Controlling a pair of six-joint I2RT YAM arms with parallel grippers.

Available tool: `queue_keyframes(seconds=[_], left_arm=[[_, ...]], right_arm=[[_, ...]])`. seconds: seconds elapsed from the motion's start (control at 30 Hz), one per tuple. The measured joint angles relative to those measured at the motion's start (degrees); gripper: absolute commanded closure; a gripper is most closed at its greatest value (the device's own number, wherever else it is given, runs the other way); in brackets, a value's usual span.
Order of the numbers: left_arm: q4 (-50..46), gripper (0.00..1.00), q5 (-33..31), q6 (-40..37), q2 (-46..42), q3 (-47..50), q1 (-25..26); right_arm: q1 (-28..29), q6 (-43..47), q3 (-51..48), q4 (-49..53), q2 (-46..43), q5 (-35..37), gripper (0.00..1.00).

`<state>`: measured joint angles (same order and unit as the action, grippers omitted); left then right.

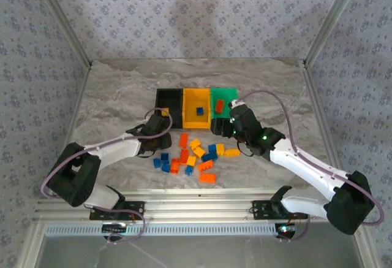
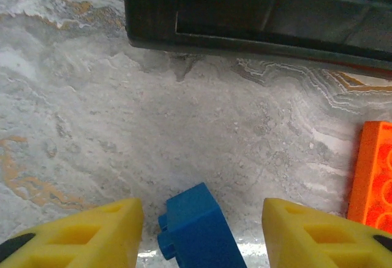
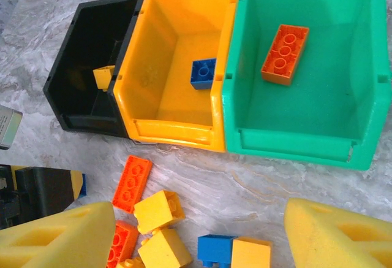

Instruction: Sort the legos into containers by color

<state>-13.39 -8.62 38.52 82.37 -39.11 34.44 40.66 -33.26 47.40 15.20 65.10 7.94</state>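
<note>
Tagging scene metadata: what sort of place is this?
Probably a lab robot cell dressed as a room, not a real home: patterned wallpaper panels in aluminium frame posts, a marble-look tabletop, and the left arm and right arm bolted to a metal rail.

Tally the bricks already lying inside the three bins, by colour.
Yellow brick, in the black bin: 1
Blue brick, in the yellow bin: 1
Orange brick, in the green bin: 1
Total: 3
</note>
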Motion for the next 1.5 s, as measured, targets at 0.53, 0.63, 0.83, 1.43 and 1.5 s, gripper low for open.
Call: queue_keyframes(seconds=[0.53, 0.63, 0.83, 1.43, 1.5], left_arm=[[0.2, 0.86, 0.46, 1.14, -2.75, 4.15, -0.31], [-1.46, 0.89, 0.46, 1.11, -5.07, 4.15, -0.31], [-7.17, 0.9, 0.42, 0.98, -8.55, -0.5, 1.03], [-9.73, 0.89, -1.97, -4.24, 25.38, -44.0, 7.69], [-10.54, 0.83, -2.29, -4.66, 28.39, -46.75, 7.69]], right_arm=[[-2.56, -0.72, -2.47, -0.04, -2.12, 0.24, 0.25], [-2.93, -0.85, -2.69, -0.04, -2.12, 0.24, 0.25], [-3.56, -1.29, -4.0, -0.04, -3.52, 0.24, 0.25], [-8.33, -4.35, -10.05, 1.4, -10.29, 0.22, 0.25], [-8.46, -4.59, -10.32, 1.77, -10.82, 0.22, 0.25]])
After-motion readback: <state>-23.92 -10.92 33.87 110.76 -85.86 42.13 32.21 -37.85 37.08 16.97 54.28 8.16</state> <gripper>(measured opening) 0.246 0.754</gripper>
